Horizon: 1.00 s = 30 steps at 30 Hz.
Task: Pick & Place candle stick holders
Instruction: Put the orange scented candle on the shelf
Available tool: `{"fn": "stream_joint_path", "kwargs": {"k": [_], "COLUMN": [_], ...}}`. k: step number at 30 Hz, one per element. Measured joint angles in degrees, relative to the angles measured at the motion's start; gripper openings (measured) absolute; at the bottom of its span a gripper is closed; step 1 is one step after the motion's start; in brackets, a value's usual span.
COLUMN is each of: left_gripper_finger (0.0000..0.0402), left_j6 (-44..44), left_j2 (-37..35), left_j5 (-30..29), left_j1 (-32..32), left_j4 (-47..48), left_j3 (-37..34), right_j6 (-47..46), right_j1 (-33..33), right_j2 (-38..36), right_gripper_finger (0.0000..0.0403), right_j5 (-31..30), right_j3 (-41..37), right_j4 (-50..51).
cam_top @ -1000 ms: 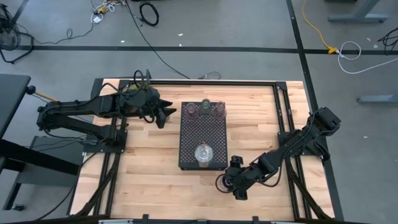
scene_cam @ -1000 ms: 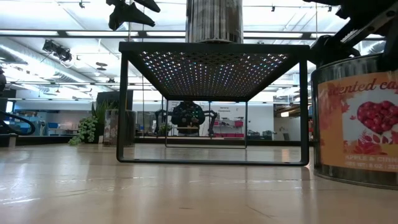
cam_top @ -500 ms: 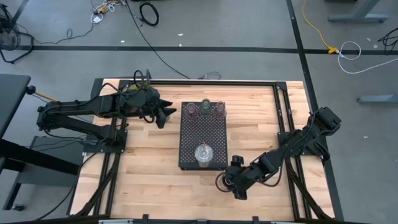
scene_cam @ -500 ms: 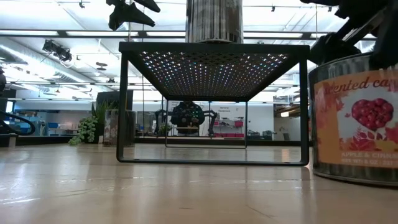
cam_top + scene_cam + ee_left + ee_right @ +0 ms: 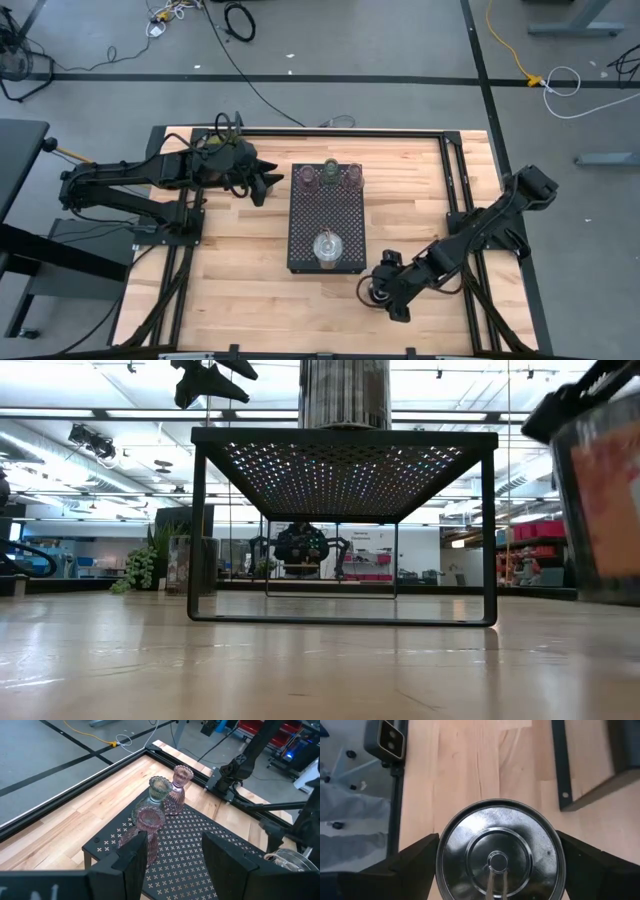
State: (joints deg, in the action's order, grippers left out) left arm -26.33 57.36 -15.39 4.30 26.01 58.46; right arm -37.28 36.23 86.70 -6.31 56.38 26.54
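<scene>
Right now your black perforated tray stands mid-bench, carrying two pinkish holders, a pale green holder and one clear-glass holder. Off its near right corner, the right tool grips a silver-lidded candle jar — fingers wide around it. Your left tool hovers part-open, empty, beside the pinkish holders.

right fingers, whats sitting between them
A round candle jar with a silvery lid sits between the right gripper's two dark fingers, seen in the right wrist view. The high view places it just right of the black tray.
</scene>
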Motion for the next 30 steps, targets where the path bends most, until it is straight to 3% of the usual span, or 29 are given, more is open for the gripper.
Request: {"fn": "stream_joint_path", "kwargs": {"k": [9,18,24,30], "left_gripper_finger": [0.019,0.019,0.019,0.019], "left_j6": [-0.02,-0.02,0.0,-0.02], "left_j2": [-0.01,-0.01,0.0,-0.01], "left_j5": [0.01,-0.01,-0.01,-0.01], "left_j1": [-0.01,-0.01,-0.01,-0.01], "left_j4": [0.01,0.01,0.0,0.0], "left_j3": [0.0,0.0,0.0,0.0], "right_j6": [-0.75,-1.03,3.9,9.05], "right_j1": [-0.18,-0.24,-2.13,-6.45], "right_j2": [-11.03,-20.35,-21.34,-19.06], "right_gripper_finger": [0.0335,0.0339,0.0335,0.034], "right_j5": [-0.9,-7.91,-12.76,-11.76], "right_j3": [0.0,1.17,4.7,8.11], "right_j4": [4.59,4.92,4.9,4.46]}}
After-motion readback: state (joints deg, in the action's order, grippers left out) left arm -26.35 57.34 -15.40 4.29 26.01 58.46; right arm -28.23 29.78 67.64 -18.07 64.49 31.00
